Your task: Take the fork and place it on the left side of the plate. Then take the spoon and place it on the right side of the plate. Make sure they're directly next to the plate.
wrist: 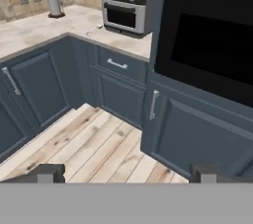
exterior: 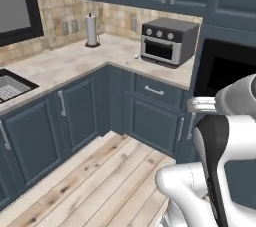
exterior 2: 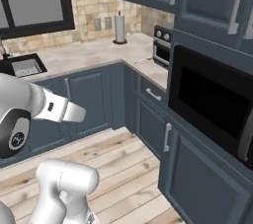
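A slim silvery utensil (exterior: 132,59) lies on the stone counter just left of the toaster oven; it also shows in the hand view as a thin pale utensil (wrist: 94,30). It is too small to tell whether it is the fork or the spoon. The plate is out of view. My gripper (wrist: 127,173) hangs high over the wooden floor, far from the counter, pointing toward the corner cabinets. Its two dark fingertips (wrist: 47,172) stand wide apart, open, with nothing between them.
A black-and-silver toaster oven (exterior: 167,41) and a paper towel roll (exterior: 91,30) stand on the L-shaped counter (exterior: 75,61). A sink (exterior: 10,88) lies at the left. A tall cabinet with a built-in black oven (wrist: 212,40) rises close on the right. Wooden floor (exterior: 100,181) lies below.
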Motion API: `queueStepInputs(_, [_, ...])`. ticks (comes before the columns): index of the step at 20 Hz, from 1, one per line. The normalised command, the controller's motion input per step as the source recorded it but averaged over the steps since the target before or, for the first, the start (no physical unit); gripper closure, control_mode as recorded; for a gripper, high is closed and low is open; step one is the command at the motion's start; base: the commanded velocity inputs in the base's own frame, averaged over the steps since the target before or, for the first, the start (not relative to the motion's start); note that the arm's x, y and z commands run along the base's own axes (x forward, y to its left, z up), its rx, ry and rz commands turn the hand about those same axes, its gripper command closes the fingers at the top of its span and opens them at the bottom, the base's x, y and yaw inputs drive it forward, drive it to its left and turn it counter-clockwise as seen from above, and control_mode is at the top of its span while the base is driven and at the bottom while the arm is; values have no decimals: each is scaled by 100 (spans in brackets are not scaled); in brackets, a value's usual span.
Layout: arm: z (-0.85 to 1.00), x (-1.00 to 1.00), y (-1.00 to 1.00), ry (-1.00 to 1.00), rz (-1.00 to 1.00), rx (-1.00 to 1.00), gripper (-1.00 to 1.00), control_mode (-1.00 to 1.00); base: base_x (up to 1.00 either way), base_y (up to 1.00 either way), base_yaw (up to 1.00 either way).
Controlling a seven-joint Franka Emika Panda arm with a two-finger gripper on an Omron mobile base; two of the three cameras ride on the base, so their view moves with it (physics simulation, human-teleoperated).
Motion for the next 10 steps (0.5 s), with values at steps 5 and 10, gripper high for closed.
queueStepInputs(5, [0,0,0,0,0,0,-100,100,100,73,-28])
queueStepInputs(10, [0,0,0,0,0,0,-100,100,100,70,-28])
